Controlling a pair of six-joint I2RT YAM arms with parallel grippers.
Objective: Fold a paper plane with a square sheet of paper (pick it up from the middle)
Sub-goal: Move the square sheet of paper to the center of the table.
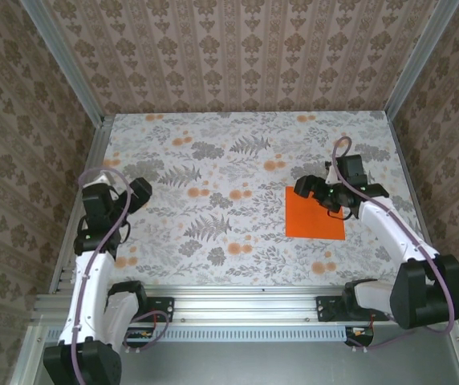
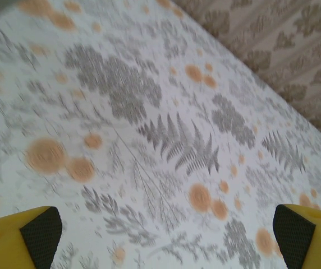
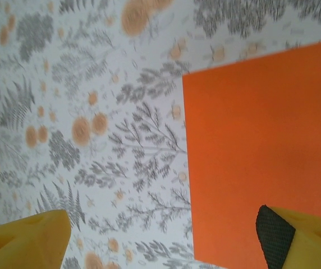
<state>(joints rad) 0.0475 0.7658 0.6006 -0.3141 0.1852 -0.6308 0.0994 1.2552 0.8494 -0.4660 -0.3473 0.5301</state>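
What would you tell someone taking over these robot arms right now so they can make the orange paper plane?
Left gripper: open, empty, over the bare flowery table, well away from the paper.
Right gripper: open, holding nothing, straddling one edge of the square sheet of paper, one finger over it and one over the table.
Paper: lies flat on the right side of the table, no folds.
Done: nothing yet; the sheet is not picked up.
Left: grab it from the middle, then make every fold.
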